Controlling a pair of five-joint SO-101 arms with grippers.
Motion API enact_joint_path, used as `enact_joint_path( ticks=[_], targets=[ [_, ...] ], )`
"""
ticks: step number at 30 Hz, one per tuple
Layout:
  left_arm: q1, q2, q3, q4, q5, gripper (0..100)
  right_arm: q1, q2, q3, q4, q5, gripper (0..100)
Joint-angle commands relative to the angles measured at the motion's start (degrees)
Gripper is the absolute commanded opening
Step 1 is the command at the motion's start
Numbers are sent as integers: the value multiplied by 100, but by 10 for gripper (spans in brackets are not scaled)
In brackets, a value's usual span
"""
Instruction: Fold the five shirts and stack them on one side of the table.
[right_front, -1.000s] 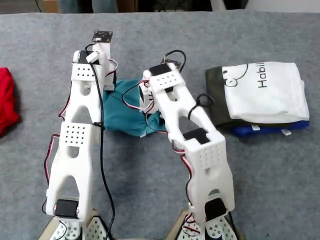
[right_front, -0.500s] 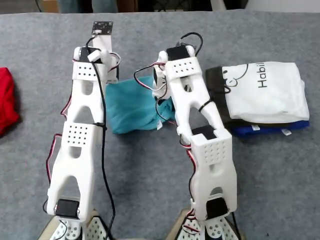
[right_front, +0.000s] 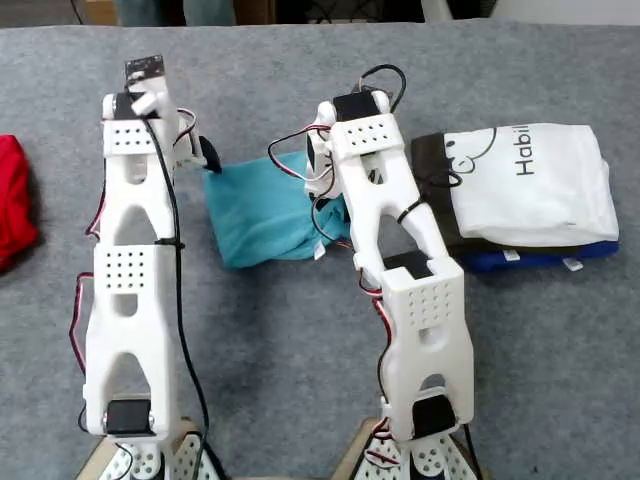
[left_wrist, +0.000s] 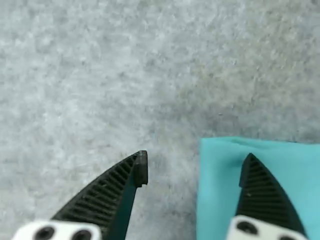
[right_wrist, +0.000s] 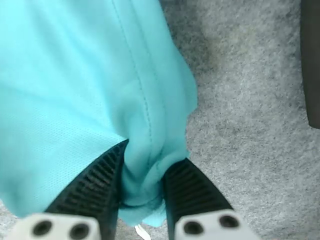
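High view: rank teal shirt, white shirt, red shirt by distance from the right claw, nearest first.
1. teal shirt: centre, pinched in the right claw itself.
2. white shirt: off to the right side, on top of the folded stack.
3. red shirt: far left edge, clearly the farthest.

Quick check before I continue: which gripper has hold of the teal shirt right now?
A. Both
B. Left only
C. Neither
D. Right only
D: the right gripper has its fingers pinched on a fold of the teal shirt, while the left gripper is open over the shirt's edge and clamps nothing.
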Motion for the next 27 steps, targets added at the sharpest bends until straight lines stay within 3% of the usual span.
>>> enact_joint_path(
  ticks=[1,5,10,13,21,27],
  targets=[
    [119,-686,637,44,-62,315,88,-48,-295,53,0,14],
    [418,-756,1200,26,-18,313,97,-48,-295,44,0,14],
    [365,-457,1411,-677,905,310,123,-48,-286,-26,18,14],
    [303,-114,1393,-818,1037,306,167,-48,-286,-9,44,14],
    [646,176,963,-791,985,86,246,-48,-277,26,53,14],
    [796,176,954,-818,686,46,246,-48,-286,26,53,14]
  ],
)
